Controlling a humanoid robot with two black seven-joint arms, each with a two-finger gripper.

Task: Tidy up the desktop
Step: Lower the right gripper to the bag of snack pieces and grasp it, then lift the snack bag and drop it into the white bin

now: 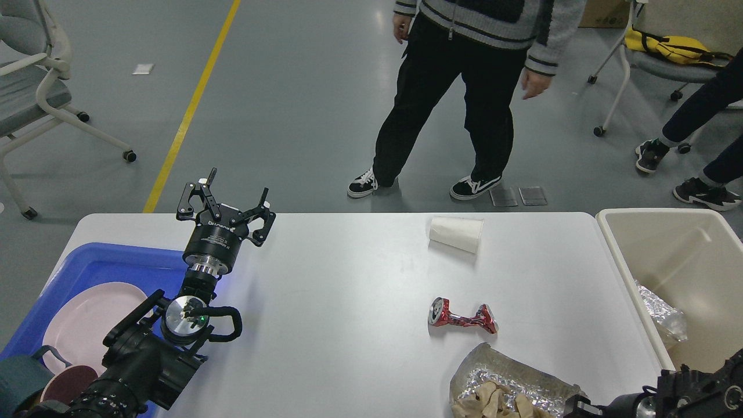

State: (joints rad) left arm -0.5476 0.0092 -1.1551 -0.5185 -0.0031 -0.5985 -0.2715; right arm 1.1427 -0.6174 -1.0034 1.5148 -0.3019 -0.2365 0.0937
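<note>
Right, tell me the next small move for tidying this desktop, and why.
Probably bring the right arm to the crushed red can. It lies loose on the desktop near the beige bin, which already holds foil scrap; the open left gripper is far off, by the blue tray.

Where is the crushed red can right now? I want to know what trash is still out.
In the head view, the crushed red can lies on the desktop, right of centre, between the tipped paper cup and the foil-lined bag.
</note>
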